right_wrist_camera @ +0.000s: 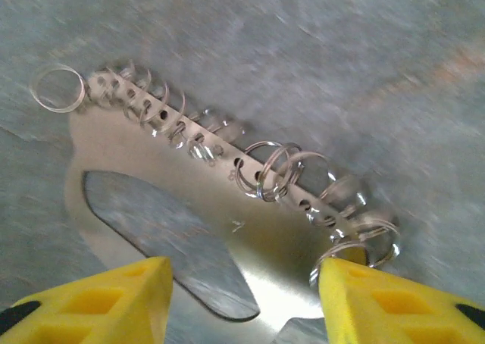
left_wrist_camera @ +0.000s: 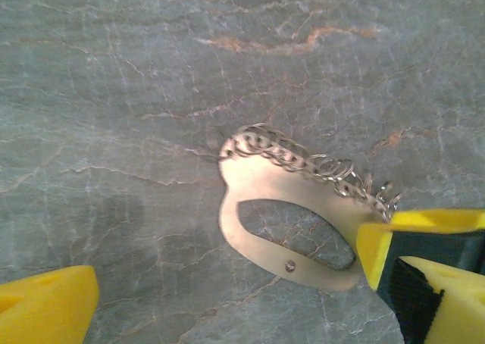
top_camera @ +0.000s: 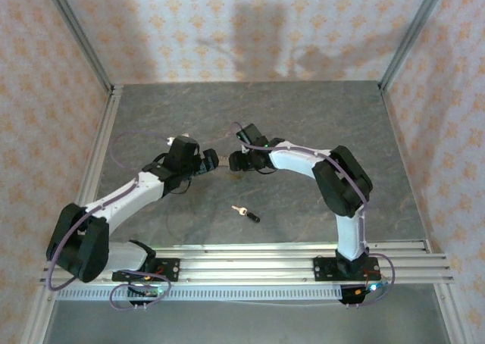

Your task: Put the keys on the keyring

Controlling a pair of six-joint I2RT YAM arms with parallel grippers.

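One grey, stone-veined surface takes up the cell floor, with patterned walls on three sides and a metal rail along the near edge.

Two arms rise from that rail. We see the left arm and right arm bent inward, their tips close together over the middle of the surface.

Left hand: spread wide. One yellow finger sits well clear of the keyring, and the other is at the lower right of its view; the finger at the keyring's end is the right hand's. We cannot tell whether that one touches it or only overlaps it.

Right hand: fingers apart, nothing pinched. Its view is blurred. The two yellow fingers stand above the keyring's lower edge, one to each side of its oval opening. We cannot tell whether there is contact.

Keyring: a flat, pale metal oval plate with a long cut-out through the middle. It looks to lie flat on the surface, between the two hands.

Key: it lies alone on the surface, nearer the rail than the hands and well apart from the keyring. Its black head points toward the near right and its pale blade toward the far left.

Many small wire rings hang through a row of holes along the plate's far edge. They are loosely bunched, some overlapping.
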